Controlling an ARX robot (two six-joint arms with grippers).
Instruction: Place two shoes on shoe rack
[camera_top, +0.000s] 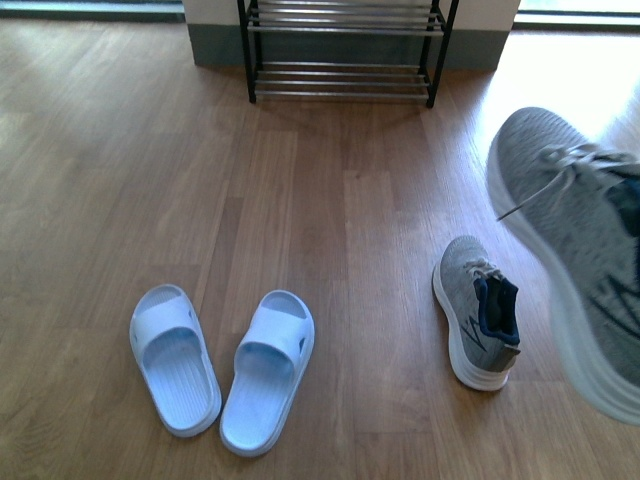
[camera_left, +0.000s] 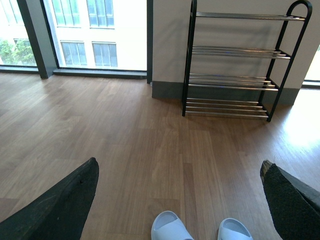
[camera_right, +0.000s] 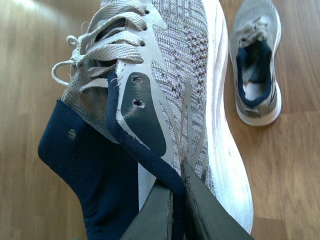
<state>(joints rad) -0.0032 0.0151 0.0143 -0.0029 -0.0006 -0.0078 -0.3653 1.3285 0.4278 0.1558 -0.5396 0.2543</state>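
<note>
Left tool (camera_left: 178, 165): we see it only from its own wrist camera. Its two dark fingers (camera_left: 60, 200) stand far apart and hold nothing.
Pale blue slides (camera_top: 175, 362): they lie side by side on the floor (camera_top: 330, 250) at the near left, soles down and toes toward the rack, with a narrow gap between them. In the left wrist view only their toes (camera_left: 170, 227) show, and the rest is cut off.
Open room: a wide stretch of bare wood runs from the shoes to the rack.
Shoe rack (camera_top: 345, 70): it stands against the wall at the far middle. The front view cuts off its top and shows only the lower bars. The left wrist view shows all four tiers (camera_left: 232, 51) and the rounded black frame.
Sneaker on the floor (camera_top: 478, 325): it is right of the middle, sole down, toe toward the rack, well apart from the slides.
Lifted sneaker (camera_top: 575, 250): it is at the far right, off the floor and close to the front camera, blurred and cut by the picture's edge.
Right tool (camera_right: 179, 200): it is clamped on the navy collar at the heel of the lifted sneaker. Only the finger ends show.
Hard to make out: sun glare whitens the floor at the far right.
</note>
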